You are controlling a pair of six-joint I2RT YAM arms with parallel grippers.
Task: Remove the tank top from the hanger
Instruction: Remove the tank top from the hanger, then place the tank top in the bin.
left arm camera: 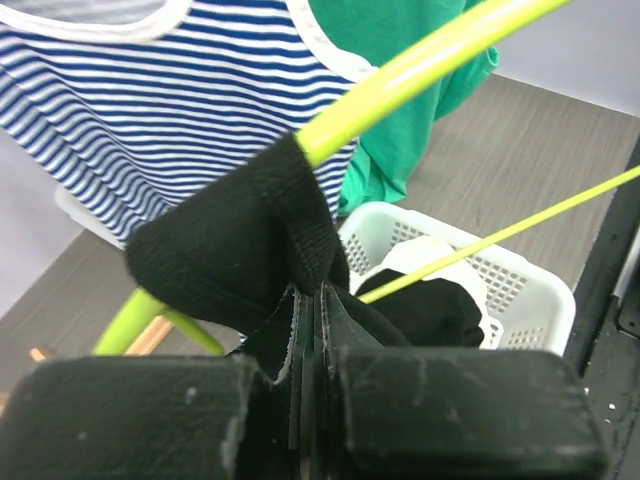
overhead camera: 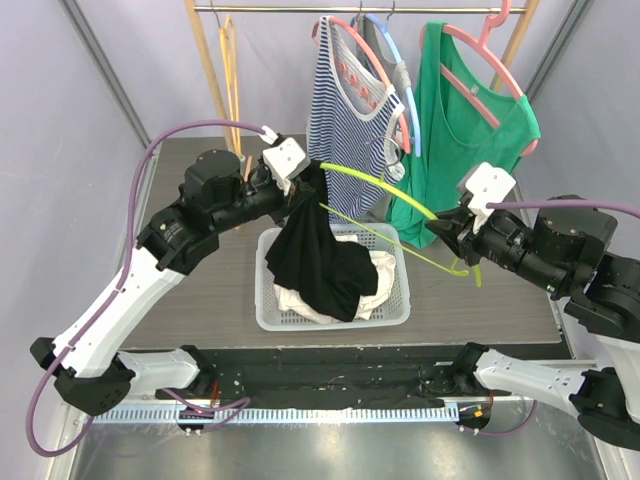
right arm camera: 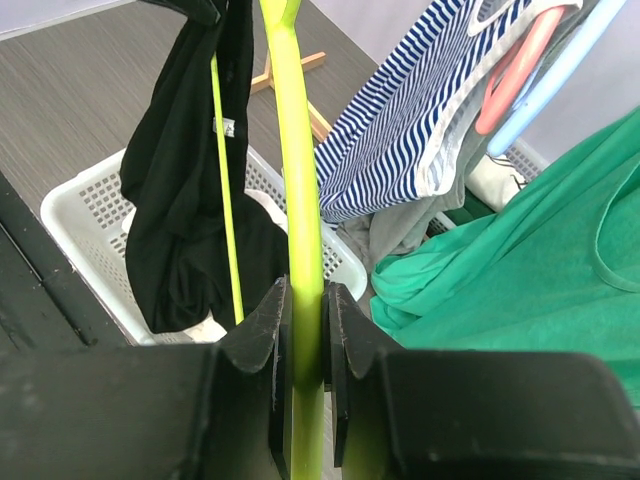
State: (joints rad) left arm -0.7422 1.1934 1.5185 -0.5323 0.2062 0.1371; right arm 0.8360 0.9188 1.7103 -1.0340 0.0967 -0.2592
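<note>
The black tank top hangs bunched from one end of the lime-green hanger, its lower folds spilling into the white basket over pale laundry. From above, the strap end is hidden at the left gripper; that arm's wrist camera shows the strap looped over the hanger's tip and fabric pinched tight between the closed fingers. The right gripper is clamped on the hanger's far end, plain in its own camera. A striped top and a green top hang on the rail behind
</note>
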